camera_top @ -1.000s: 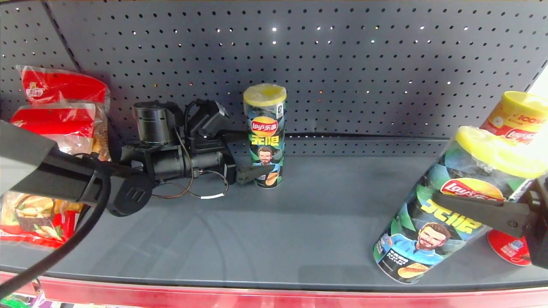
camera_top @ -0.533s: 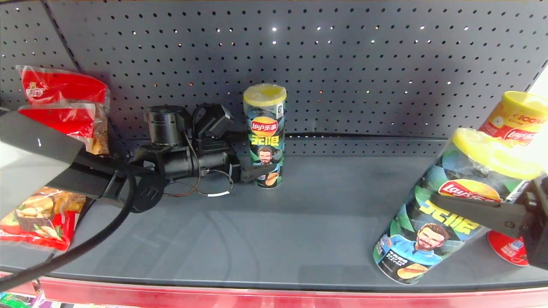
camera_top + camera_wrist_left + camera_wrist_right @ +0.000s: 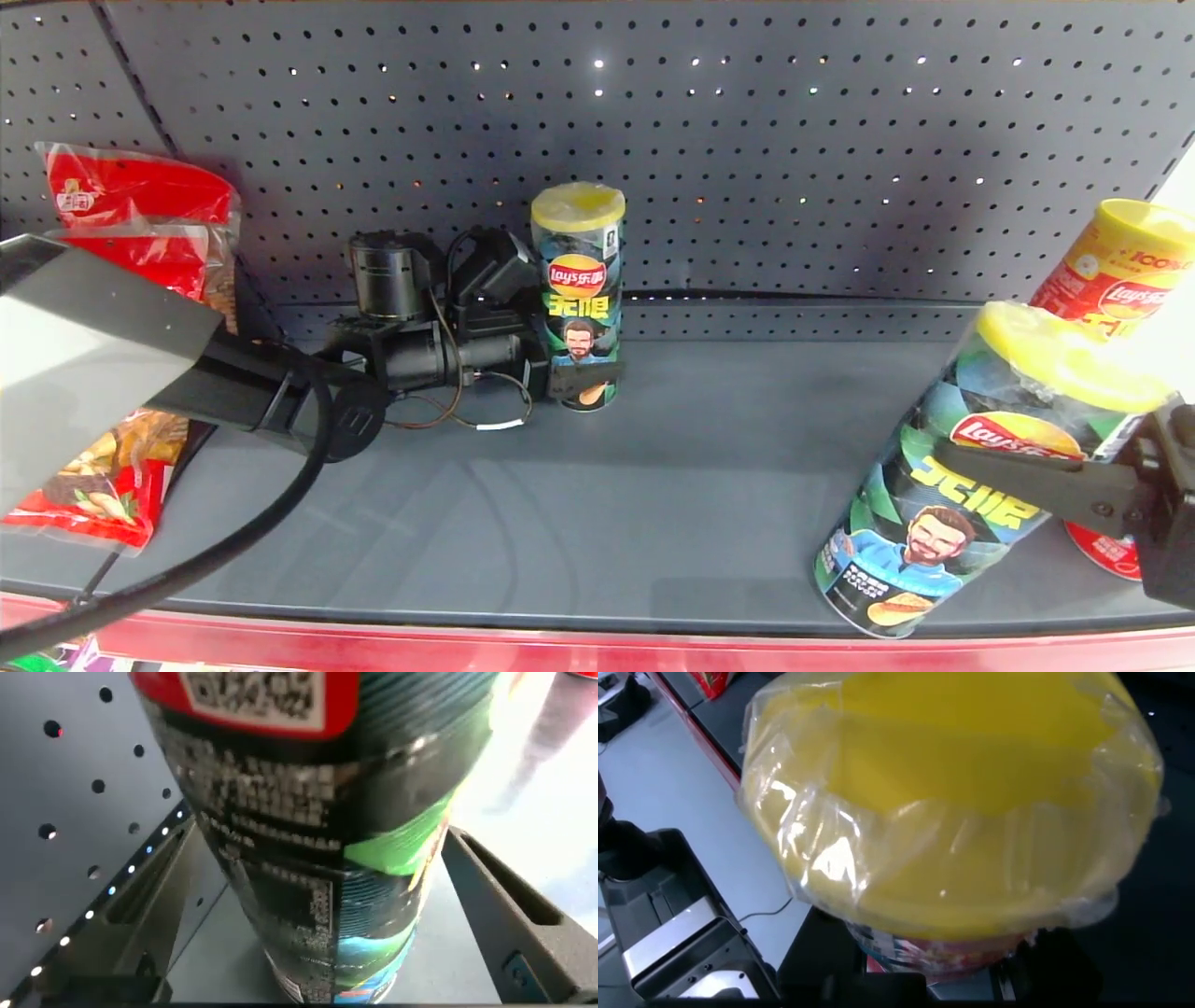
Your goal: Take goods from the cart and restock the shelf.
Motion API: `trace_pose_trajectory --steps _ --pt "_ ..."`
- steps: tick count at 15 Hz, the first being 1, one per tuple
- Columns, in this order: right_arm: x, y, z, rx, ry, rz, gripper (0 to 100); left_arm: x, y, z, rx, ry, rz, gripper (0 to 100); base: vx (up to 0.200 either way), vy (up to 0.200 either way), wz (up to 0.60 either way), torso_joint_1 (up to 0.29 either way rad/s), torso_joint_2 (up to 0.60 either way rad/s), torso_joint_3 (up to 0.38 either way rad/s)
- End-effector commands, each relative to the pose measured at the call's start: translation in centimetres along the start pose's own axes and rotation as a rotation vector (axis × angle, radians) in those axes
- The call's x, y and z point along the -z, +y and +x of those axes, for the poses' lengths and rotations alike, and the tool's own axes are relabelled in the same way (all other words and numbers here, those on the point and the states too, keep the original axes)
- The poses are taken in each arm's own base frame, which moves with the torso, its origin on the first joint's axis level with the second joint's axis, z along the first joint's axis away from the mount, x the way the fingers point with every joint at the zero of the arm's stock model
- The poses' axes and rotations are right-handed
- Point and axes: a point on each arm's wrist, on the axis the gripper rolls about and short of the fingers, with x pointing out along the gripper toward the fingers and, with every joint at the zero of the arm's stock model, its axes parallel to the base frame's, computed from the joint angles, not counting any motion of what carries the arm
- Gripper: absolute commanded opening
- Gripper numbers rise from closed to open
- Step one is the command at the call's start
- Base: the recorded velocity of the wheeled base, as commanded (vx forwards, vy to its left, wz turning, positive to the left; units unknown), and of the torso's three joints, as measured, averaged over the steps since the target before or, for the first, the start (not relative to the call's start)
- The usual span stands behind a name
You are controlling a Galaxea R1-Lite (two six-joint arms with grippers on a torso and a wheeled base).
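The upright chip can (image 3: 577,280) stands at the far middle of the shelf (image 3: 672,485), close to the pegboard back (image 3: 794,168), with its yellow lid on top. The left gripper (image 3: 593,369) reaches in from the left at the can's lower part. Its fingers (image 3: 509,919) are spread, one on each side of the can. In the left wrist view the shelf shows between the can (image 3: 318,859) and one finger, so the can is straddled, not clamped.

At the near right of the shelf the right gripper (image 3: 1004,448) grasps a tilted chip can (image 3: 934,523). One finger (image 3: 1027,476) lies across the can's upper half. The can's top leans to the right and its base sits at the shelf's near edge. I cannot tell whether the base touches the shelf. The right wrist view looks down on this can's yellow lid (image 3: 952,793), which is wrapped in clear film.

Just beyond it at the far right stands a red chip can (image 3: 1111,271) with a yellow lid, also leaning right. Red snack bags (image 3: 131,205) are stacked at the left end of the shelf, well apart from both cans.
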Motion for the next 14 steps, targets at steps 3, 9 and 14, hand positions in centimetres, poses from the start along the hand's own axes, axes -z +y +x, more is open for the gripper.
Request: trace_pose_trajectory --steps 3,9,14 --pt "0.0 0.1 -0.1 -0.001 -0.003 -0.002 0 0.1 -0.1 0.0 0.0 0.002 -0.001 0 0.0 0.0 0.0 0.0 0.0 0.0" --pt "0.4 0.1 -0.1 -0.001 0.009 0.004 0 -1.3 -0.4 -0.3 -0.002 -0.03 0.027 0 0.0 0.0 0.0 0.0 0.0 0.0" --pt "0.3 0.0 0.1 -0.001 0.01 0.003 0 -3.3 -4.7 -1.4 0.074 -0.037 0.022 0 0.0 0.0 0.0 0.0 0.0 0.0"
